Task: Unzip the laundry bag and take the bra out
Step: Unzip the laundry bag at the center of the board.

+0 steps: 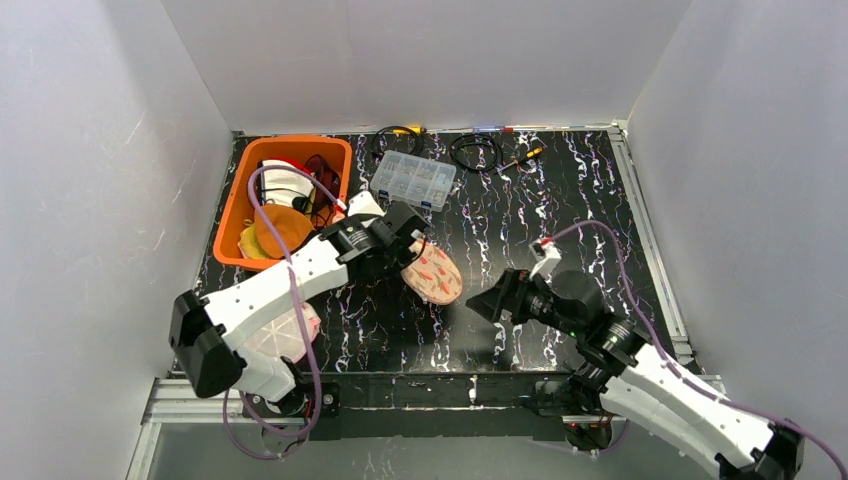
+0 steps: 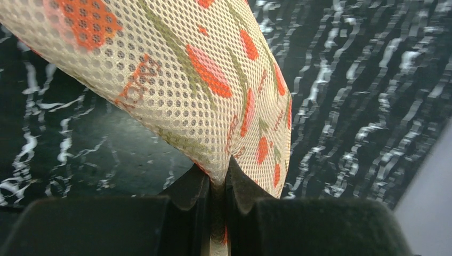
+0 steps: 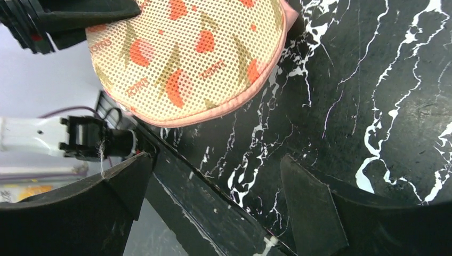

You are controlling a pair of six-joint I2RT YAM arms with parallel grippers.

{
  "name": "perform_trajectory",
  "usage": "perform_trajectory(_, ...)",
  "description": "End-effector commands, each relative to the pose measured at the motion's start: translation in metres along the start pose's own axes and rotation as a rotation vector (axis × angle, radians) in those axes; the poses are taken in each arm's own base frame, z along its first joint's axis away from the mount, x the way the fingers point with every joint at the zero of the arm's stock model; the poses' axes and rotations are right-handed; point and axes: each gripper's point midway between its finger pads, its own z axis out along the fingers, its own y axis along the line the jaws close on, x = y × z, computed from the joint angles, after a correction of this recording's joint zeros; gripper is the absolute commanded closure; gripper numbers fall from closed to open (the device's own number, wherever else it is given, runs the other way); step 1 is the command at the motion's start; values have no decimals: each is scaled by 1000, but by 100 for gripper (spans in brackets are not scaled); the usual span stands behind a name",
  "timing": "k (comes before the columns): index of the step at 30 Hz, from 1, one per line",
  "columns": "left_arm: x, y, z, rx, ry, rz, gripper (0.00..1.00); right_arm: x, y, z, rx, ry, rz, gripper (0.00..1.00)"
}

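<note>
The left pincer point(image 1: 415, 245) is clamped shut on a fold of the cream mesh laundry bag with the orange-red and green print point(image 1: 432, 272). In the left wrist view its two black fingers point(image 2: 192, 194) meet with only the pinched mesh point(image 2: 186, 80) between them, and the bag spreads away from the pincer point(image 2: 218, 184) above the black worktop with white marbling point(image 1: 560, 200). The bag sits near the middle of the worktop, just right of the left arm's wrist. Whether its lower edge touches the surface cannot be told. From the right wrist camera the bag point(image 3: 186, 53) looks rounded and domed, with a pink trim along its edge. Its contents do not show through the mesh.

The right pincer point(image 1: 480, 300) stands wide open and holds nothing. It sits well above the worktop, near the bag on its right and apart from it, with its fingers point(image 3: 306, 197) pointing towards it.

At the far left stands an orange plastic bin point(image 1: 232, 215) filled with items, and beside it lies a clear plastic compartment box point(image 1: 413, 180).
</note>
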Motion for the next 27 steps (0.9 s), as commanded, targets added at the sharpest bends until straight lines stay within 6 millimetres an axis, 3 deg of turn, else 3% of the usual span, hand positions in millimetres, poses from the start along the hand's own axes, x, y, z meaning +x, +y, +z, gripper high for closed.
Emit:
perform_trajectory(1,-13,42,-7,-225,-49,53,100,-17,41,8,-106,12,-142,1)
perform_trajectory(5,-13,41,-6,-262,-53,11,100,-27,57,15,-118,-48,-194,4)
perform_trajectory(10,-10,31,-5,-237,-40,-76,100,-16,78,29,-184,-43,-214,8)
perform_trajectory(18,-21,17,-16,-104,-74,-322,100,-27,116,29,-314,-128,-172,19)
perform_trajectory(27,-34,19,-27,-7,-121,-428,100,-22,122,41,-321,-87,-161,35)
